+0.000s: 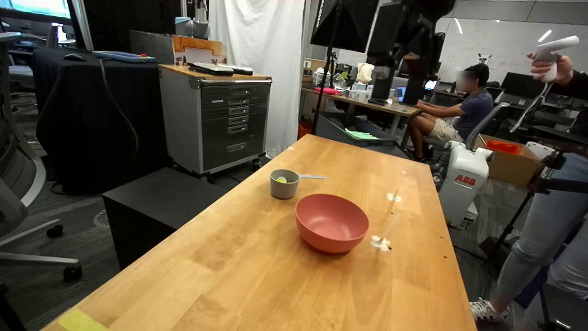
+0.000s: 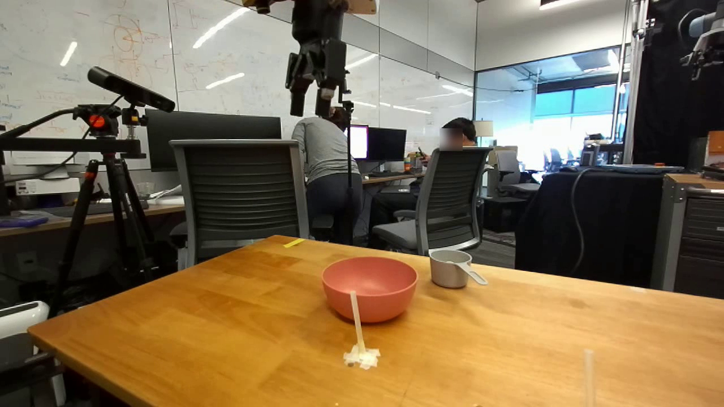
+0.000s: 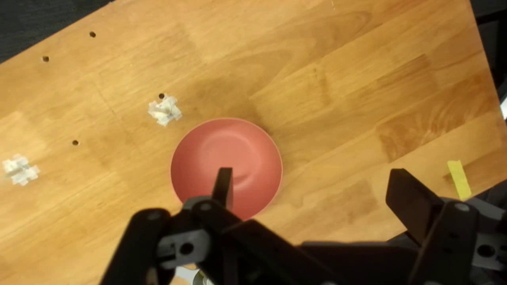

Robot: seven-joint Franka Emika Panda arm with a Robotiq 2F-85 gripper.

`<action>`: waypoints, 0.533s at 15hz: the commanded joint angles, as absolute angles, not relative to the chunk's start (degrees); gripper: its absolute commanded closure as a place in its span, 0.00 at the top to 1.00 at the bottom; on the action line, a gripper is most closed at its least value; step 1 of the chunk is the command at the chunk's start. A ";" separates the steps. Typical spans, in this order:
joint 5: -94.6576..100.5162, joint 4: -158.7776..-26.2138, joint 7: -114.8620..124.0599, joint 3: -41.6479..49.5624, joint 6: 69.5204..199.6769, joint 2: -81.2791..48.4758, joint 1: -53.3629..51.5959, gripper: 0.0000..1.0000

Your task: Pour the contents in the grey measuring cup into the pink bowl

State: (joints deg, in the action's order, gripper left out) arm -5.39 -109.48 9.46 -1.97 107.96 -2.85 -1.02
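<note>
– Right up close in the wrist view: the end effector (image 3: 312, 174), spread wide, gripping nothing. Hung high above the worktop (image 1: 257, 266), going by both exterior views.

– Lined up over the grey measuring cup (image 1: 282, 189)?

– Apparently not. In the wrist view, visible only as a sliver at the bottom edge, mostly blocked by the end effector itself. Nearer the middle of that view: the pink bowl (image 3: 220, 154).

– And how placed, seen from outside?

– Upright on the worktop, just beside the bowl, not touching. Fitted with a handle (image 1: 312, 176) pointing off to one side rather than at the bowl.

– Any sign of the contents (image 1: 281, 179)?

– Inside the cup, judging by a bit of yellow and white. None to be seen in the bowl.

– So, where to next?

– Probably toward the bottom edge of the wrist view, past the bowl, then down to the cup.

– Able to close straight across the handle?

– Doubtful. Too little on show to be sure, but seemingly laid along the direction of opening rather than across it. Best to allow for a turn, and to keep clear of the bowl.
</note>
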 commanded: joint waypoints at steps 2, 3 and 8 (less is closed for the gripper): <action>-4.51 -96.47 3.55 -1.17 103.24 -11.38 -0.39 1.00; -4.31 -93.90 1.77 -1.08 101.84 -13.22 -0.18 1.00; -3.13 -80.62 -4.27 -0.86 94.76 -22.13 0.95 1.00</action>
